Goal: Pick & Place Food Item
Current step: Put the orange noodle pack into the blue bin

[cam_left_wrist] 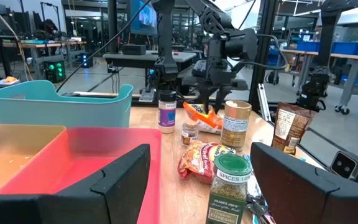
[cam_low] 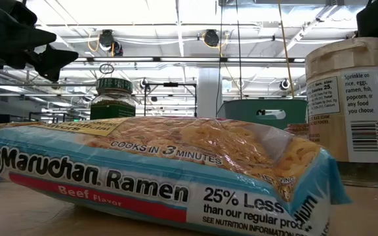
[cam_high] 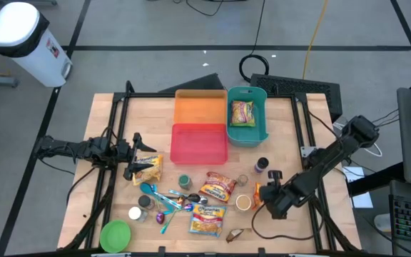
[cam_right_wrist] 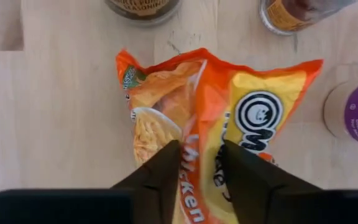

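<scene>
An orange ramen packet (cam_right_wrist: 229, 106) lies on the wooden table near its right side, also seen in the high view (cam_high: 257, 191). My right gripper (cam_right_wrist: 201, 163) comes down on it and is closing on its wrapper. My left gripper (cam_high: 135, 160) stands open and level at the table's left side, beside a yellow ramen packet (cam_high: 148, 170), with nothing between its fingers. A teal bin (cam_high: 261, 135) at the far middle holds another ramen packet (cam_high: 242, 113). My right gripper is closing on a raised ridge of the orange packet's wrapper (cam_right_wrist: 201, 146) between its two fingers (cam_right_wrist: 163, 171). The fingers come steeply from above, pointing down. The packet lies flat on the table, its far end spread out beyond the fingers.
Jars (cam_right_wrist: 143, 6) (cam_right_wrist: 297, 12) and a purple-labelled bottle (cam_right_wrist: 353, 112) stand close around the orange packet. An orange tray (cam_high: 200, 107) and a red one (cam_high: 199, 143) lie beside the bin. More ramen packets (cam_high: 217, 187) (cam_high: 207, 221), spice jars and a green bowl (cam_high: 115, 234) sit near the front.
</scene>
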`<state>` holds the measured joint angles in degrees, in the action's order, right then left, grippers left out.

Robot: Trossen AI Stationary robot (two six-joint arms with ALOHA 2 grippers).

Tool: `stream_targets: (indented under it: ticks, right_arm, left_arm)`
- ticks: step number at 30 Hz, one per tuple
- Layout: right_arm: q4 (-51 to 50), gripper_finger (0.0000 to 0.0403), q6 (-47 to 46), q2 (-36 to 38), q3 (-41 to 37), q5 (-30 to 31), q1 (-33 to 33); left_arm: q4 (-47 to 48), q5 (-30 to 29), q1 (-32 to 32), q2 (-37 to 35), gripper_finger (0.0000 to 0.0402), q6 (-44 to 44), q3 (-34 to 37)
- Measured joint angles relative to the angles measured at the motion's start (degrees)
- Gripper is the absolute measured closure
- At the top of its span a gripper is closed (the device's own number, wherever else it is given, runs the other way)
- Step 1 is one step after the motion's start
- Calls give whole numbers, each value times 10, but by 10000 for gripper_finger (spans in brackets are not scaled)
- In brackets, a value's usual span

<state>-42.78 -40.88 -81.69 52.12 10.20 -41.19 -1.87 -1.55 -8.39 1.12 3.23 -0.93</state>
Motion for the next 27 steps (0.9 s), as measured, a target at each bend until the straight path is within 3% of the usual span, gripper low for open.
stream_targets:
  ticks: [8, 17, 23, 27]
  right_arm:
    - [0, 393, 0, 54, 0, -1, 0]
    - [20, 400, -12, 177, 0, 2, 0]
    - [129, 401, 88, 238, 0, 120, 7]
    - [228, 402, 201, 260, 0, 155, 43]
  left_arm:
    - [0, 0, 0, 0, 119, 0, 0]
    - [0, 0, 0, 0, 119, 0, 0]
    - [0, 0, 0, 0, 119, 0, 0]
    - [0, 0, 0, 0, 119, 0, 0]
